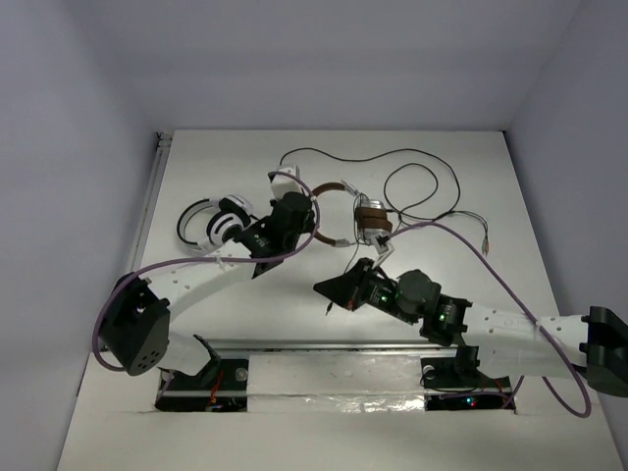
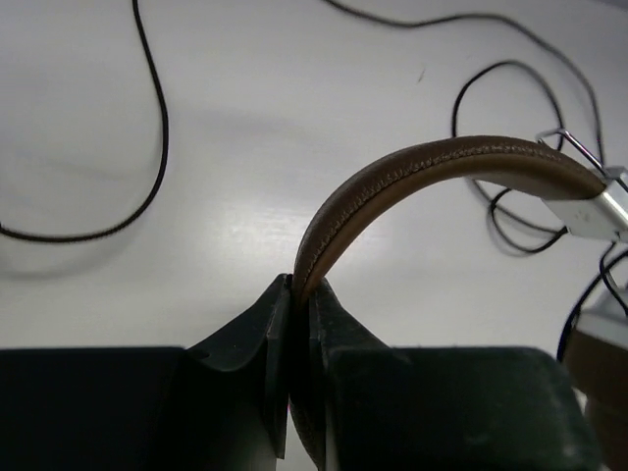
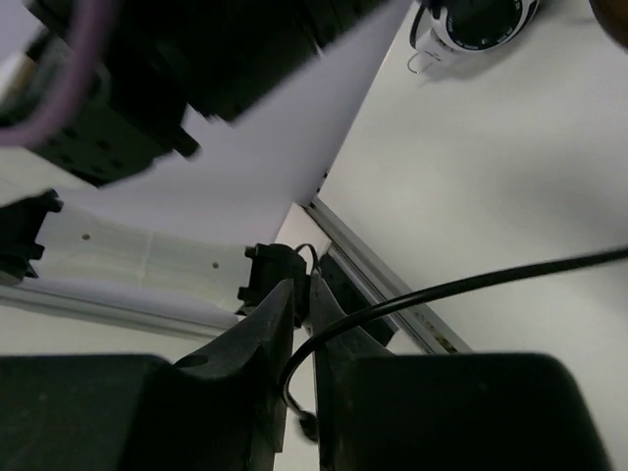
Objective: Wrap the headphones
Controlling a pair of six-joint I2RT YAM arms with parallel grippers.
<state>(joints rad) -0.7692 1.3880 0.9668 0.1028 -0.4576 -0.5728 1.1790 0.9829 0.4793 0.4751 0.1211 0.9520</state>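
Note:
The headphones [image 1: 371,218] lie at mid-table, silver earcups with brown pads to the right, the brown headband [image 1: 339,186] arching left. My left gripper [image 1: 310,203] is shut on the headband [image 2: 412,172], pinching its strap edge-on between the fingertips [image 2: 299,285]. The thin black cable [image 1: 422,172] sprawls in loops behind and right of the earcups. My right gripper [image 1: 324,287] hovers nearer the front, pointing left. Its jaws [image 3: 302,285] stand a little apart, and the cable [image 3: 491,283] runs loosely down between them, its end dangling below.
A white-and-black headset [image 1: 218,221] sits just left of my left gripper, also seen as the round object [image 3: 476,22] in the right wrist view. A metal rail [image 1: 334,345] runs along the near table edge. Purple arm cables [image 1: 491,265] arc over the table.

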